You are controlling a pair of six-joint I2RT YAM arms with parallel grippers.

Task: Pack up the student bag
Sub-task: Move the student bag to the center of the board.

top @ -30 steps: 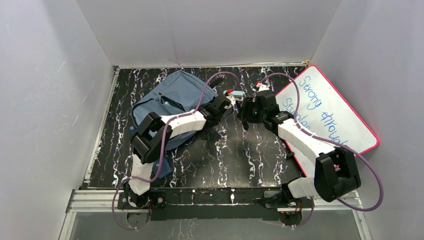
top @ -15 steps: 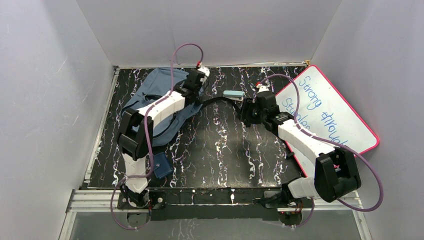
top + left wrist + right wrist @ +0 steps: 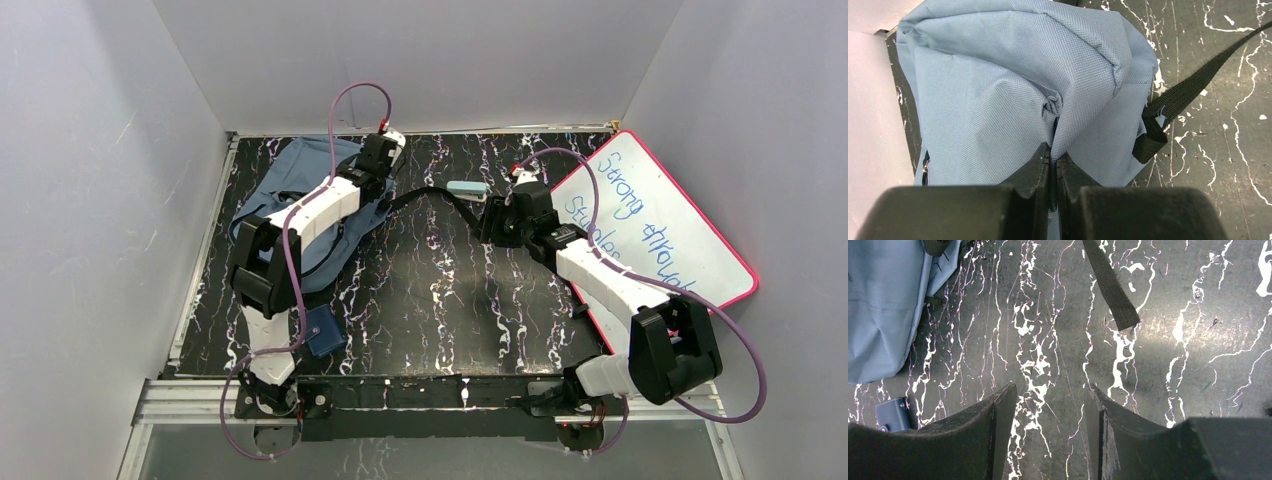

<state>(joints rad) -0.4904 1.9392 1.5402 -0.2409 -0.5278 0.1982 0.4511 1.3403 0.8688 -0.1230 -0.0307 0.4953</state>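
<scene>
The student bag [image 3: 290,205] is a slate-blue soft backpack lying at the back left of the table. My left gripper [image 3: 372,178] is above its right end, shut on a pinched fold of the bag's fabric [image 3: 1013,75]; its fingertips [image 3: 1053,156] are closed together with cloth between them. A black strap [image 3: 430,197] runs from the bag to the right, and it shows in the left wrist view [image 3: 1188,87]. My right gripper [image 3: 492,228] is open and empty above bare table [image 3: 1048,400], with the strap's end [image 3: 1113,295] ahead of it and the bag's edge [image 3: 883,305] at the left.
A small light-teal block [image 3: 467,189] lies by the strap's far end near my right wrist. A pink-framed whiteboard [image 3: 660,215] leans at the right. A small dark-blue pouch [image 3: 325,332] lies at the front left, seen also in the right wrist view [image 3: 892,412]. Walls enclose the table.
My left gripper has swung from the table's middle to the back left, pulling the bag fabric with it. The bag has bunched leftward and its strap is stretched out. The right arm has hardly moved.
</scene>
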